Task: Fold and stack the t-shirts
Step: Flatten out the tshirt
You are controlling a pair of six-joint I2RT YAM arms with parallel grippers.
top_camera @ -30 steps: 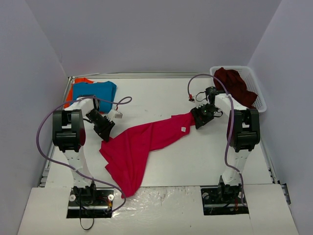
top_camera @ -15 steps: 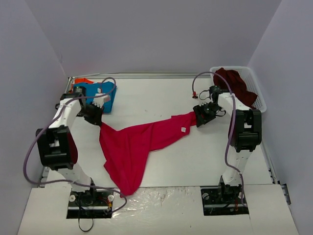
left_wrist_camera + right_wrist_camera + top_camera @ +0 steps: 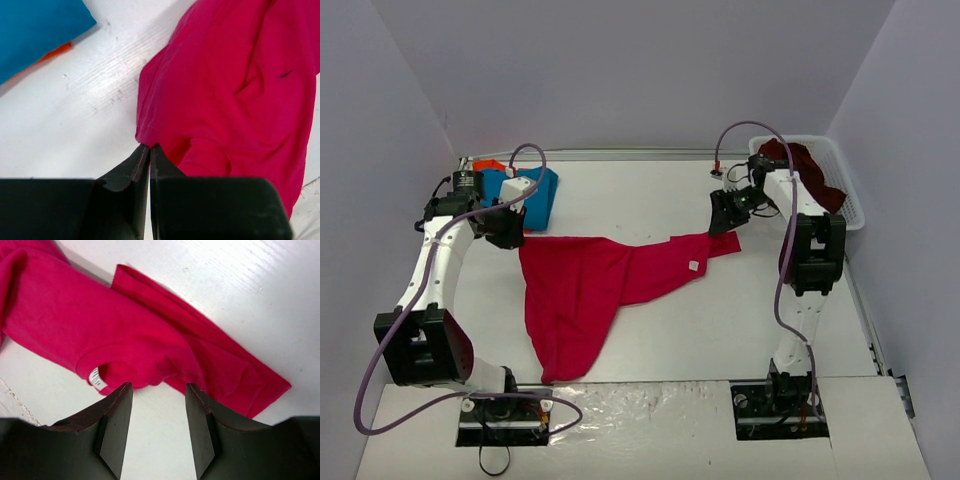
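The crimson-pink t-shirt (image 3: 585,290) lies spread over the middle of the table, its collar with a white label (image 3: 97,377) toward the right. My left gripper (image 3: 512,236) is shut on the shirt's back left corner (image 3: 150,142), well above the table. My right gripper (image 3: 724,214) hovers open just behind the shirt's right sleeve (image 3: 220,365), and only bare table shows between its fingers. A folded blue t-shirt (image 3: 530,196) lies on an orange one (image 3: 488,165) at the back left. The dark maroon t-shirt (image 3: 800,170) sits in the basket.
The white mesh basket (image 3: 847,195) stands at the back right corner. Purple cables loop above both arms. A raised rim runs along the table's left and back edges. The blue t-shirt's edge (image 3: 35,30) is close to the left gripper.
The left gripper shut on the shirt's corner and pulled it back and left, spreading the cloth. The right gripper rose away toward the back, clear of the sleeve.
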